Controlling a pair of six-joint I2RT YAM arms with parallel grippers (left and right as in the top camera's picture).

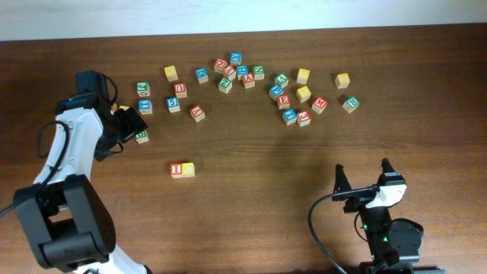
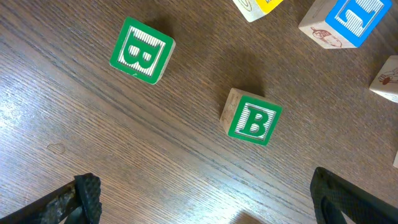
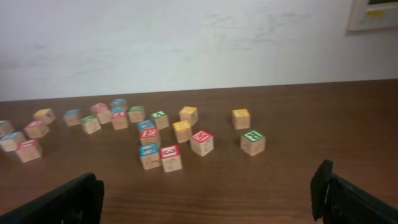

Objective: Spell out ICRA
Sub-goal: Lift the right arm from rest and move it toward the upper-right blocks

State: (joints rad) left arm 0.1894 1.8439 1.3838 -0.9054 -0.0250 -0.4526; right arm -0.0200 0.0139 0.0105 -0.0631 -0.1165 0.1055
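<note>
The red I cube (image 1: 176, 170) and the yellow C cube (image 1: 188, 169) stand side by side, touching, at the table's front left. In the left wrist view two green-lettered cubes lie ahead of my fingers, one far left (image 2: 142, 50) and one nearer (image 2: 254, 120); both read like a B, so I cannot single out the R. The A is too small to pick out among the scattered cubes. My left gripper (image 1: 131, 122) (image 2: 208, 205) hangs open over bare wood beside a green cube (image 1: 141, 137). My right gripper (image 1: 364, 176) (image 3: 208, 193) is open and empty at the front right.
Many letter cubes are scattered along the back of the table, a group at the middle (image 1: 232, 72) and another to the right (image 1: 293, 99) (image 3: 161, 149). A blue cube (image 2: 348, 18) and a yellow one (image 2: 258, 6) lie just beyond the green ones.
</note>
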